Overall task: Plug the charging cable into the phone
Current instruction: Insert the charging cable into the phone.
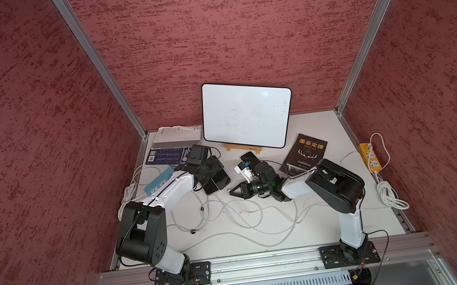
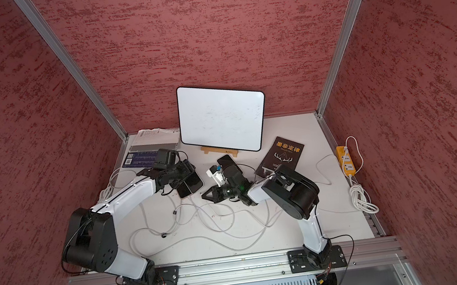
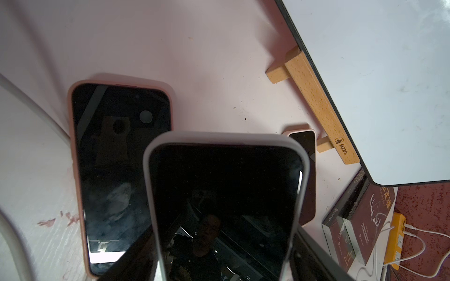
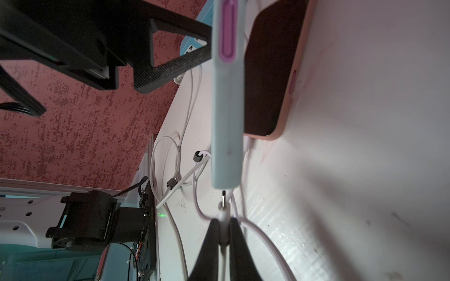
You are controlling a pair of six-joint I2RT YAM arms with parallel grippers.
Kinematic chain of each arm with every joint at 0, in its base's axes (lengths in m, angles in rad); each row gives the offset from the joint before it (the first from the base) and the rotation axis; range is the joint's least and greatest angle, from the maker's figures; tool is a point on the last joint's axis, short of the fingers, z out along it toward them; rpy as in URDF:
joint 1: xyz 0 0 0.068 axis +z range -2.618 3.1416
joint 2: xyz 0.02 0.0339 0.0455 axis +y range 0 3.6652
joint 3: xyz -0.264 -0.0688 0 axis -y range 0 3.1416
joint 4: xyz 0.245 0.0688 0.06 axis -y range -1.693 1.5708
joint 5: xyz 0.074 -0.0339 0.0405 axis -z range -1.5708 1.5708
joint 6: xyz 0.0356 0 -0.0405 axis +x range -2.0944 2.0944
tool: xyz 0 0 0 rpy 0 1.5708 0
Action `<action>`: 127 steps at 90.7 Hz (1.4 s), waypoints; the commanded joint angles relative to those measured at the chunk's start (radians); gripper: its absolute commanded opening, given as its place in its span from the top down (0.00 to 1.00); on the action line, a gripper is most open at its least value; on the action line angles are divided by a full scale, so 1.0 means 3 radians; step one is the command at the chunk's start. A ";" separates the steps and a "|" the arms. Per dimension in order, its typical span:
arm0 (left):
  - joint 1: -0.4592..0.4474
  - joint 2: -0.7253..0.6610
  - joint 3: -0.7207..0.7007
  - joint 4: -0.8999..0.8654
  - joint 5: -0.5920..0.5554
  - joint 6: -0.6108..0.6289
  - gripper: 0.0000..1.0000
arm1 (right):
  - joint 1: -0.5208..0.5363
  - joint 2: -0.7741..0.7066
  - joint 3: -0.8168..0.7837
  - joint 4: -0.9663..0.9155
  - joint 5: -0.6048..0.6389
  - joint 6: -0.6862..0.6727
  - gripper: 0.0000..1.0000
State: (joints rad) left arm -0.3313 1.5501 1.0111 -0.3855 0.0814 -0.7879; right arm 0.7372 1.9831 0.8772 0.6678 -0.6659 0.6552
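Black-fingered, the left end effector (image 1: 213,172) in both top views is clamped on the phone (image 1: 221,177), raised just over the table (image 1: 317,236); the right end effector (image 1: 232,191) sits close beside it. Left wrist view: the grey-cased phone stands above a pink-cased phone (image 3: 117,170) lying flat on the table. Right wrist view: the right end effector pinches the charging cable (image 4: 223,214) plug, its metal tip short of the phone's bottom edge; it has not entered.
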 commanded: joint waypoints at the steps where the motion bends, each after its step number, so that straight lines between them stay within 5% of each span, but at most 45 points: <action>1: -0.0010 -0.0033 0.0030 0.0144 0.0050 0.0049 1.00 | -0.0024 0.0024 0.0086 0.0139 -0.0027 0.0005 1.00; 127: -0.0022 0.0043 0.0080 0.0110 0.0079 0.0049 1.00 | -0.0090 0.0094 0.0172 0.0259 -0.0032 0.0123 1.00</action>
State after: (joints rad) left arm -0.3313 1.5524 1.0111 -0.3813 0.0921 -0.7879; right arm 0.7174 2.0071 0.9024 0.7151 -0.6880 0.6960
